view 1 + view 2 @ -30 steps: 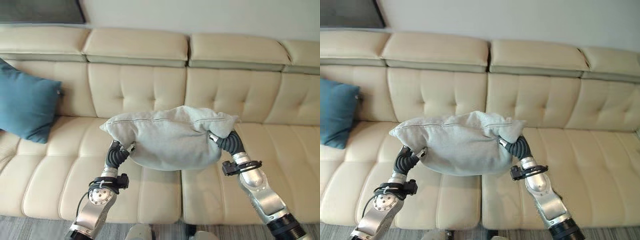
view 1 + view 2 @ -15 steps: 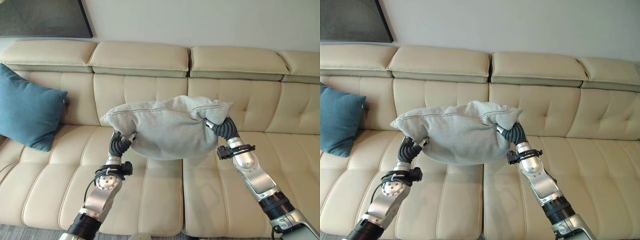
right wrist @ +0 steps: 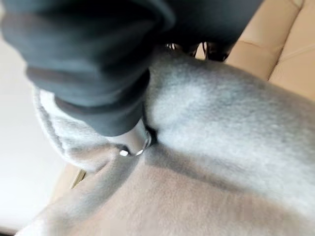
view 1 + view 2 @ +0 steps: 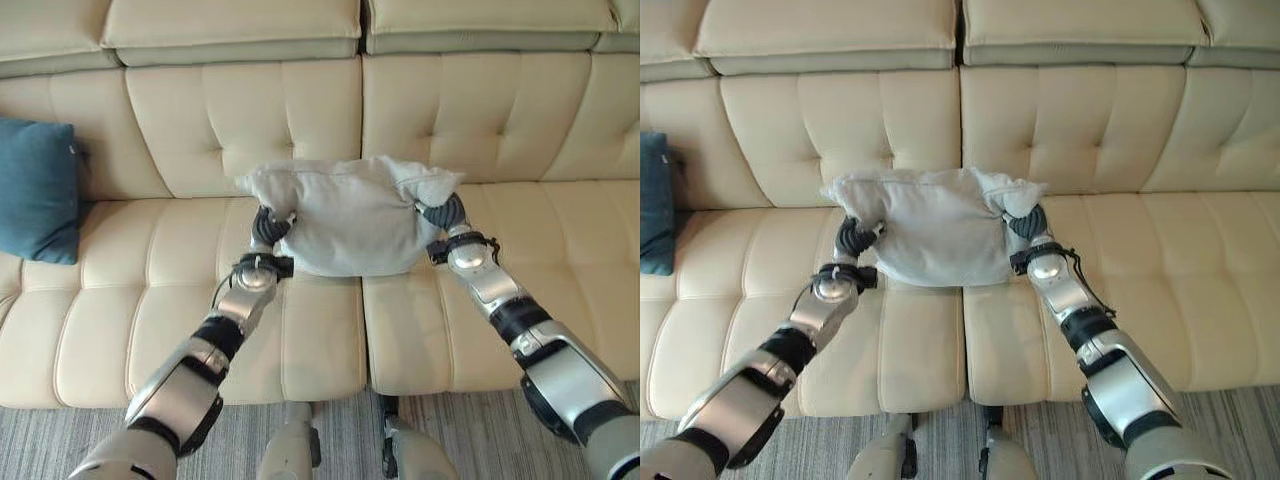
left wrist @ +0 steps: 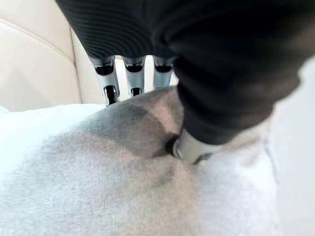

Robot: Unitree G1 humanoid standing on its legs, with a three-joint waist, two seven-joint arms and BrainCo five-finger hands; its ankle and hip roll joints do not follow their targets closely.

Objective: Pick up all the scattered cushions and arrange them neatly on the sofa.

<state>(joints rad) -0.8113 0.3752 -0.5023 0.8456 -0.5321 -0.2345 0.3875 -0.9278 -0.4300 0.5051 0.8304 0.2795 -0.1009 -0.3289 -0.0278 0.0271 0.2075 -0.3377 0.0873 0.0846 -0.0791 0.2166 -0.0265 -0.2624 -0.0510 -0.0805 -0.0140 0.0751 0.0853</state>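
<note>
A grey cushion (image 4: 345,225) is held in the air above the seat of the cream sofa (image 4: 150,290), at the seam between two seat sections and in front of the backrest. My left hand (image 4: 268,225) grips its left end and my right hand (image 4: 443,212) grips its right end. In the left wrist view the fingers (image 5: 132,69) reach behind the grey cloth (image 5: 123,187) while the thumb (image 5: 189,147) digs into the front. In the right wrist view the thumb (image 3: 135,142) presses into a fold of the cushion (image 3: 211,123). A teal cushion (image 4: 35,190) stands against the backrest at the sofa's far left.
The sofa's tufted backrest (image 4: 240,110) rises right behind the grey cushion. Bare seat stretches left towards the teal cushion and also to the right (image 4: 570,230). Grey carpet (image 4: 330,440) runs along the sofa's front edge.
The camera has tilted down. Both arms have stretched forward and lowered the grey cushion towards the seat and backrest, still in mid-air and held at both ends.
</note>
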